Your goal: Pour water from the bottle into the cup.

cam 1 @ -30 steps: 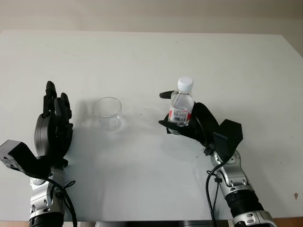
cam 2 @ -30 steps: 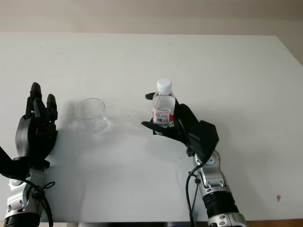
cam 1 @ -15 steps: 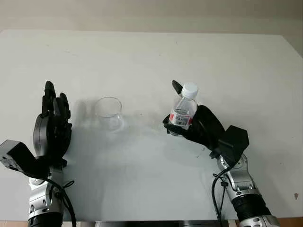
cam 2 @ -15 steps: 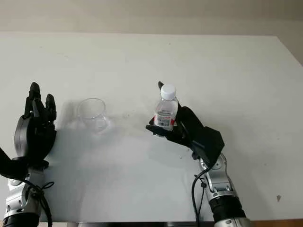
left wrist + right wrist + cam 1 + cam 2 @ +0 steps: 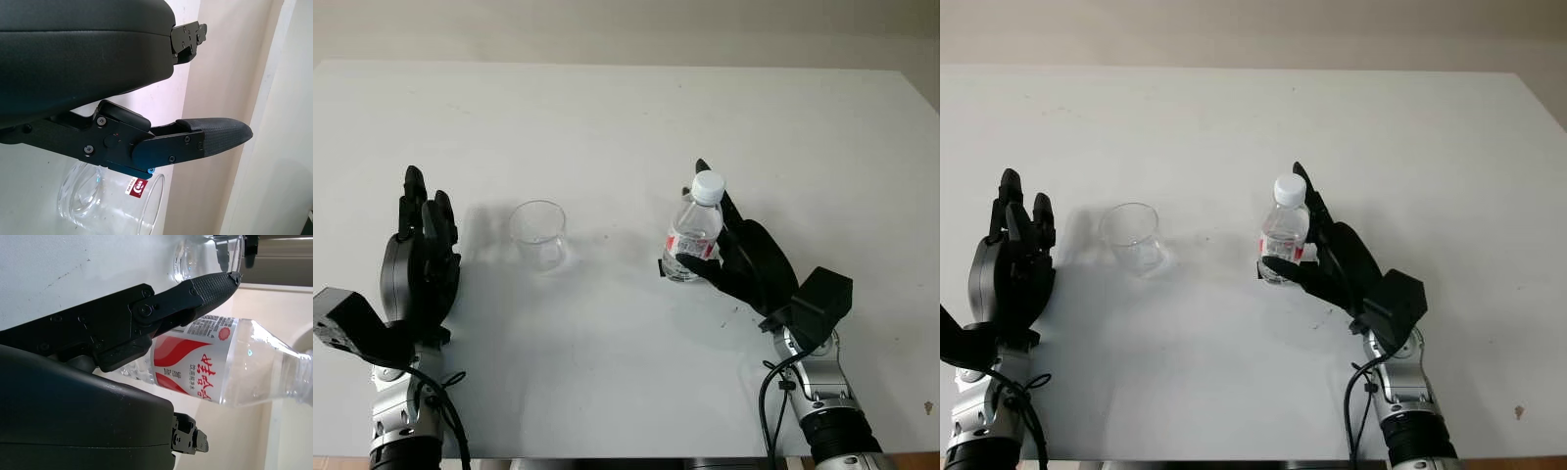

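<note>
You are looking at your right hand (image 5: 744, 262) letting go of the clear water bottle (image 5: 693, 233) around its red-and-white label, fingers spread open beside the body, leaving it standing near upright with the white cap (image 5: 708, 186) still screwed on and leaning a little toward the right. The bottle is sitting right of the table's (image 5: 626, 108) centre, well apart from the empty clear cup (image 5: 537, 233), which is standing upright on the white surface to its left. Your left hand (image 5: 419, 264) is holding nothing and staying open at the left edge, just beside the cup with a gap between them.
</note>
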{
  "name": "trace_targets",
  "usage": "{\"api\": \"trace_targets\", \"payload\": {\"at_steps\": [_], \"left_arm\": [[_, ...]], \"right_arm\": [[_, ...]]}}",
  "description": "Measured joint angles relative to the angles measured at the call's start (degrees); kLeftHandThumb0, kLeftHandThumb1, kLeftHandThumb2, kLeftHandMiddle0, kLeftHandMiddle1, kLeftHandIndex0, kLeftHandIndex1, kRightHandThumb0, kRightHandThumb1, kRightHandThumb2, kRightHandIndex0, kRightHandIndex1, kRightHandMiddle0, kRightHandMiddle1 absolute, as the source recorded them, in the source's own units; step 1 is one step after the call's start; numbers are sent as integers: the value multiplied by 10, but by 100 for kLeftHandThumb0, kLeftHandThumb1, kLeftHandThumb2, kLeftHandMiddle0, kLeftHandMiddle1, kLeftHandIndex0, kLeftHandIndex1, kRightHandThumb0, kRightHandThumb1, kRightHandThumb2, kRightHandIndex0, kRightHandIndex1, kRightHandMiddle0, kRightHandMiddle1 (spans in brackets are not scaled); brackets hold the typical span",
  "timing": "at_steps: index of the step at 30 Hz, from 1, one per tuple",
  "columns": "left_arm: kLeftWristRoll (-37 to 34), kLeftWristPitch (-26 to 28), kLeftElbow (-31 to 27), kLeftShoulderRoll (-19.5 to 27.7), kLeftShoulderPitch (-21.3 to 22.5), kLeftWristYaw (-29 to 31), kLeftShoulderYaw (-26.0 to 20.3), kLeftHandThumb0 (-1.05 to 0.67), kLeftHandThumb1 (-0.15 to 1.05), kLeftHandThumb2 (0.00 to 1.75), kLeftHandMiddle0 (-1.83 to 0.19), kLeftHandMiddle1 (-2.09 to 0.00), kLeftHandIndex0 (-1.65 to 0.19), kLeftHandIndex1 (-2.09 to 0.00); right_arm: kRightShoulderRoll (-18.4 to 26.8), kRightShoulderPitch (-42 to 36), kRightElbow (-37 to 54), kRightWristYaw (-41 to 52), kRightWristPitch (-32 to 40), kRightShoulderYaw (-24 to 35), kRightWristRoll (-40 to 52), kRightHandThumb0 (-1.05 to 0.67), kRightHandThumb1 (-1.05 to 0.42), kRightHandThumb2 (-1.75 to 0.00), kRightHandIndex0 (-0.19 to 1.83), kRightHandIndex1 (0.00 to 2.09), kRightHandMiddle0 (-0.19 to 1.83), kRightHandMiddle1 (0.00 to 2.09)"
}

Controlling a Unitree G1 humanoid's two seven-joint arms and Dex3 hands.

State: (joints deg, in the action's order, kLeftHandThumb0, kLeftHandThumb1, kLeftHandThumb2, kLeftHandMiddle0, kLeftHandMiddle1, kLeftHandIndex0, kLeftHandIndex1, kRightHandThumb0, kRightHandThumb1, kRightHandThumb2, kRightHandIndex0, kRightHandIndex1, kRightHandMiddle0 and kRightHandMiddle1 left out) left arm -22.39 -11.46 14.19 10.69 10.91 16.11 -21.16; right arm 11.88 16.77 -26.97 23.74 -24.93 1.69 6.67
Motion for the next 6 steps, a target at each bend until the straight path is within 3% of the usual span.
{"api": "trace_targets", "payload": {"at_steps": [6], "left_arm": [[-4,0,-3,0,-2,0,-3,-77,105,55,17,-6,18,-4]], "right_arm": [[-11,5,-8,5,-14,6,10,-90,-101,-5,-19,0,-19,0]]}}
